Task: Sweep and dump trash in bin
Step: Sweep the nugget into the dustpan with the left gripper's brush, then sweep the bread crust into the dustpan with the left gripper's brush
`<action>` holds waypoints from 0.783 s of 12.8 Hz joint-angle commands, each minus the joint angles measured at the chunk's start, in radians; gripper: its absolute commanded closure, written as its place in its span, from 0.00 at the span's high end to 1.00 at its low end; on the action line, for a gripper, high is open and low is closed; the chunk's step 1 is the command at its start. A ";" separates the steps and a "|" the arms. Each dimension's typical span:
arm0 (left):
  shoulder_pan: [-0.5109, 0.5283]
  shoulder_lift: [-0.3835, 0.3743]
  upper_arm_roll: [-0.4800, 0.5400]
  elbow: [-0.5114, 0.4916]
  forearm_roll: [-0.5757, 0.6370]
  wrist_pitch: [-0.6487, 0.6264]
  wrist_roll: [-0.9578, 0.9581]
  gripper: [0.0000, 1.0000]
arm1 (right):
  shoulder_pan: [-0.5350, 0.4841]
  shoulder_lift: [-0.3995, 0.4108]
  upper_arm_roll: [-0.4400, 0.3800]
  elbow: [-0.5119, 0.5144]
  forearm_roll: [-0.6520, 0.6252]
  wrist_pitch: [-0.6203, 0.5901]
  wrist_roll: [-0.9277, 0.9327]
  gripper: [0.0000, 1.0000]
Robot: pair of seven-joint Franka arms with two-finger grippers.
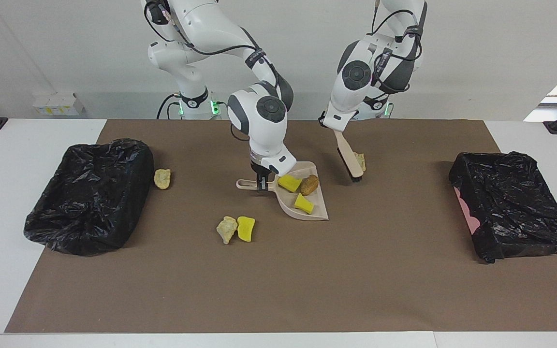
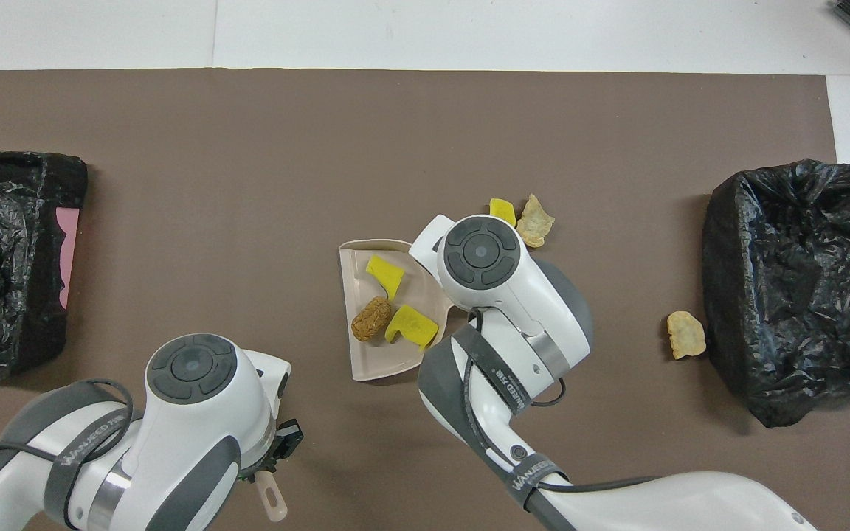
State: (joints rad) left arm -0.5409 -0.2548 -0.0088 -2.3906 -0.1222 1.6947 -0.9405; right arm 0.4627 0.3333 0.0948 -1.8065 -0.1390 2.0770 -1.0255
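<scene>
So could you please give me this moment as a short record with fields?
Left gripper: shut on the brush, held tilted above the mat beside a beige lump.
Right gripper: shut on the dustpan handle.
In dustpan: two yellow sponge pieces, one brown lump.
Loose on mat: four bits.
Bins: two, one at each end.
</scene>
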 commanded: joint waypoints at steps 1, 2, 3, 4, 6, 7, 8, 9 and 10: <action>0.048 -0.107 -0.002 -0.123 0.038 0.016 -0.009 0.00 | 0.005 -0.005 0.005 -0.040 -0.004 0.041 -0.013 0.00; 0.070 -0.110 -0.003 -0.128 0.038 0.022 -0.003 0.00 | 0.005 -0.005 0.005 -0.040 -0.004 0.043 -0.013 0.00; 0.071 -0.110 -0.002 -0.137 0.038 0.039 -0.001 0.00 | 0.005 -0.005 0.006 -0.040 -0.004 0.041 -0.013 0.00; 0.084 -0.112 -0.003 -0.153 0.038 0.060 -0.001 0.00 | 0.005 -0.005 0.005 -0.040 -0.004 0.041 -0.013 0.00; 0.088 -0.110 -0.003 -0.176 0.036 0.114 0.023 0.00 | 0.005 -0.005 0.005 -0.042 -0.004 0.041 -0.013 0.00; 0.087 -0.103 -0.007 -0.180 0.036 0.146 0.025 0.00 | 0.005 -0.005 0.005 -0.042 -0.004 0.041 -0.013 0.00; 0.076 -0.089 -0.007 -0.183 0.035 0.180 0.025 0.00 | 0.005 -0.005 0.005 -0.042 -0.004 0.041 -0.013 0.00; 0.073 -0.074 -0.008 -0.186 0.021 0.225 0.025 0.00 | 0.005 -0.005 0.005 -0.042 -0.004 0.041 -0.011 0.00; 0.071 -0.060 -0.008 -0.183 -0.012 0.274 0.025 0.00 | 0.005 -0.005 0.005 -0.042 -0.004 0.041 -0.011 0.00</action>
State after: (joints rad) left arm -0.4637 -0.3243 -0.0154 -2.5556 -0.1064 1.8895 -0.9257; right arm 0.4630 0.3332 0.0947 -1.8079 -0.1391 2.0786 -1.0255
